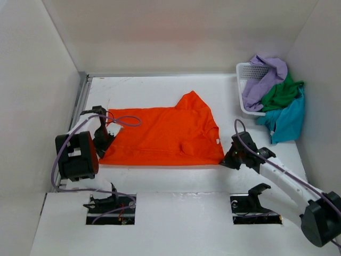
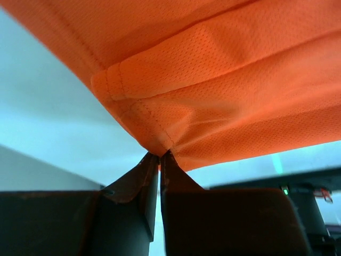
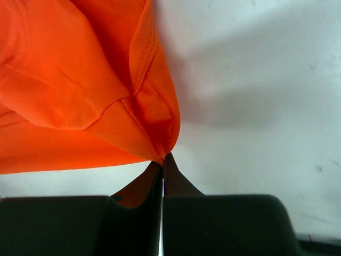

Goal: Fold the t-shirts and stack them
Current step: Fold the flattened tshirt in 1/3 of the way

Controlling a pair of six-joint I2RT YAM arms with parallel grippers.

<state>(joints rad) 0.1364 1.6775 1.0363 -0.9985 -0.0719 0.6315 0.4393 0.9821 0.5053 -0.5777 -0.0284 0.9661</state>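
An orange t-shirt (image 1: pixel 165 133) lies spread across the middle of the table. My left gripper (image 1: pixel 105 145) is shut on its near left corner; in the left wrist view the hemmed orange corner (image 2: pixel 154 140) is pinched between the closed tips (image 2: pixel 159 156). At the near right corner my right gripper (image 1: pixel 228 159) is shut on the shirt, and the right wrist view shows bunched orange cloth (image 3: pixel 154 128) caught at its tips (image 3: pixel 163 158). A lavender t-shirt (image 1: pixel 265 74), a green t-shirt (image 1: pixel 281 92) and a teal t-shirt (image 1: pixel 287 120) hang over the basket at the back right.
A white mesh basket (image 1: pixel 247 72) stands at the back right against the wall. White walls close in the table on the left, back and right. Two dark recesses (image 1: pixel 109 207) (image 1: pixel 256 205) with the arm bases sit in the near white panel.
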